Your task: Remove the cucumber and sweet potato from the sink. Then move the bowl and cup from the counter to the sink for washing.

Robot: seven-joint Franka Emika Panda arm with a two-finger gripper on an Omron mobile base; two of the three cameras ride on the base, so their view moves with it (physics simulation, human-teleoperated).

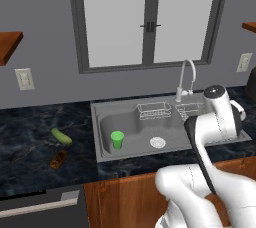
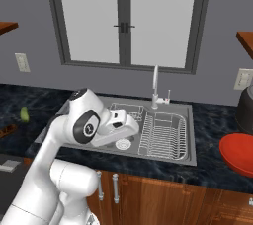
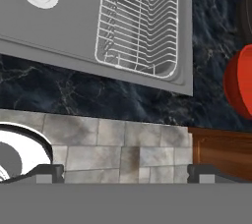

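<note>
The green cup (image 1: 117, 139) stands upright in the left part of the sink (image 1: 102, 122). On the dark counter left of the sink lie the cucumber (image 1: 61, 136) and, nearer the front, the sweet potato (image 1: 58, 159). The red bowl (image 2: 239, 154) rests on the counter right of the sink and shows at the right edge of the hand view as the bowl (image 3: 241, 85). My gripper (image 3: 125, 173) is open with nothing between its fingers. It hangs over the counter's front edge, before the dish rack (image 3: 138, 21) and left of the bowl.
A curved faucet (image 1: 187, 77) and a wire basket (image 1: 154, 110) stand at the back of the sink, the white drain (image 1: 157, 142) in its middle. A dark pot (image 2: 245, 108) sits behind the bowl. My own arm crosses the sink's front in the right base view.
</note>
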